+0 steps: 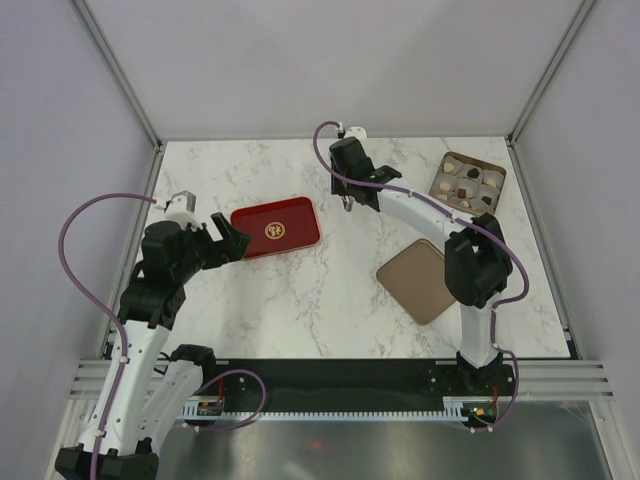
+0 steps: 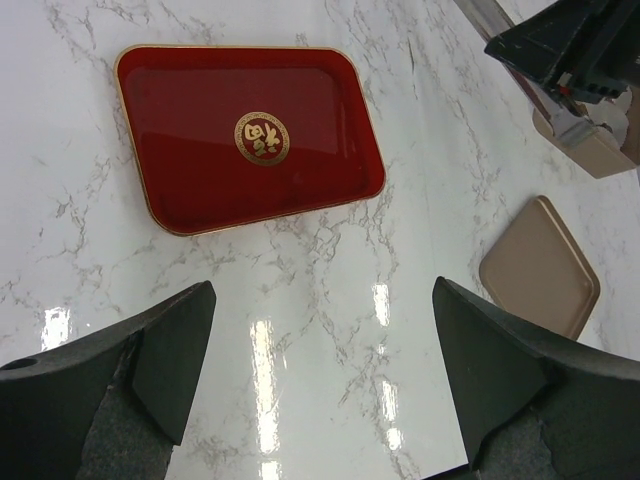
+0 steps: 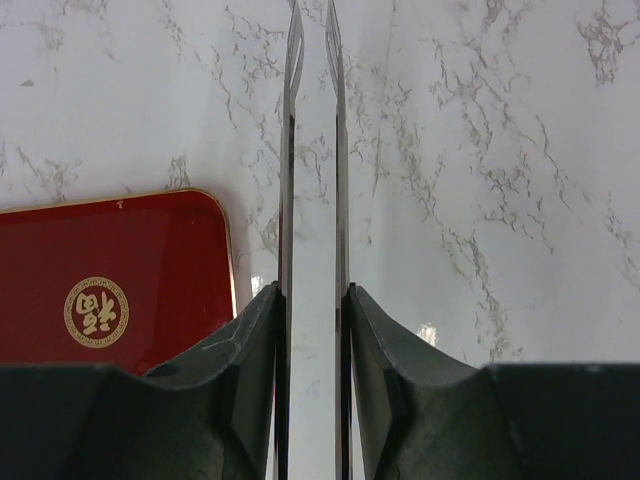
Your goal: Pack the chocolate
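Note:
The chocolate (image 1: pixel 467 181), cream-white and dark brown pieces, lies in an open tan box (image 1: pixel 500 172) at the far right. My right gripper (image 1: pixel 345 203) hovers over bare marble just right of a red tray (image 1: pixel 275 228). It is shut on thin metal tweezers (image 3: pixel 292 150), whose two blades stand slightly apart with nothing between them. The right wrist view shows this gripper (image 3: pixel 313 295) and the red tray's corner (image 3: pixel 110 290). My left gripper (image 1: pixel 235 240) is open and empty at the tray's left end, and in its wrist view (image 2: pixel 325 370) it is above bare marble.
The flat brown lid (image 1: pixel 425 280) lies on the marble table (image 1: pixel 330 300) near the right arm's elbow and shows in the left wrist view (image 2: pixel 540 268). The red tray (image 2: pixel 250 135) holds nothing. Grey walls and metal frame posts bound the table.

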Controlling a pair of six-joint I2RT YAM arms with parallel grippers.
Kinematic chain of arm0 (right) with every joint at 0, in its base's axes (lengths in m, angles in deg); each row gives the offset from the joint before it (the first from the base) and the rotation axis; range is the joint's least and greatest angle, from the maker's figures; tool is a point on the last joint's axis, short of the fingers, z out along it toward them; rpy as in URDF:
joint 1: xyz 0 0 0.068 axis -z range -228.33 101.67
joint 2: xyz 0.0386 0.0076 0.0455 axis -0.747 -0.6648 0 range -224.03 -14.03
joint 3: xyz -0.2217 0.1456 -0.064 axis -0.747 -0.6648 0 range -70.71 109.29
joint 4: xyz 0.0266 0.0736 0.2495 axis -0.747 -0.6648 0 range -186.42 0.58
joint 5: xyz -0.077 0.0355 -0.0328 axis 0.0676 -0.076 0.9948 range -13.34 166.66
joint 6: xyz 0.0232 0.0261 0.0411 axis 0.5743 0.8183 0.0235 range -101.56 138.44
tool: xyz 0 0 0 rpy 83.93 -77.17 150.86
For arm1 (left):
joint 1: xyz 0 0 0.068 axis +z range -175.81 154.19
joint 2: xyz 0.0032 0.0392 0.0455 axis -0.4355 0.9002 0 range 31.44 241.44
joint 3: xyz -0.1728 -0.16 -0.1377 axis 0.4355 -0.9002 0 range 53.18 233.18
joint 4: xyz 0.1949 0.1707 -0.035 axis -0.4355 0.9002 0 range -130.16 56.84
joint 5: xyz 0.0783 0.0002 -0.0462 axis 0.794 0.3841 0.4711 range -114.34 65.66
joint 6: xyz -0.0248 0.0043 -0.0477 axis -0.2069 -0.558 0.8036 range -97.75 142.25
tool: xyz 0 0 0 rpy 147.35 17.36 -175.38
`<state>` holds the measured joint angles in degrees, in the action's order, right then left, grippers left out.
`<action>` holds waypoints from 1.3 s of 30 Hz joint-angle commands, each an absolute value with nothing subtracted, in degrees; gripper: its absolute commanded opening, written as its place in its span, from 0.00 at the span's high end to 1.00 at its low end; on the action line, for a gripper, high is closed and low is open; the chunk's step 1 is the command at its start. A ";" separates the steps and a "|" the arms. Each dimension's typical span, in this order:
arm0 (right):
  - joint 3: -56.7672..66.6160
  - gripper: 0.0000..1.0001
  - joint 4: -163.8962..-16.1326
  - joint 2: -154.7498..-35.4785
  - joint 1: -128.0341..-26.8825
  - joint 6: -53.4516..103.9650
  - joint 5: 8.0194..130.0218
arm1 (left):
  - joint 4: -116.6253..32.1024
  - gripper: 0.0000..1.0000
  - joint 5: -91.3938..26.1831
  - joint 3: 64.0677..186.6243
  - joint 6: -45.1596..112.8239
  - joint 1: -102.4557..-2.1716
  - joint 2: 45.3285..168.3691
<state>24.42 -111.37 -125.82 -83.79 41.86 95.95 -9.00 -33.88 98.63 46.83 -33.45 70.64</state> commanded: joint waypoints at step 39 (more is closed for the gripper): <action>25.88 0.34 -105.68 -142.97 -83.84 40.15 99.52 | -10.36 0.02 -31.99 99.14 45.46 -33.55 69.06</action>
<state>26.19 -106.54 -143.46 -83.73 39.65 99.40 -9.00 -32.84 98.61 46.83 -33.45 69.27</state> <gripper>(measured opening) 0.641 0.976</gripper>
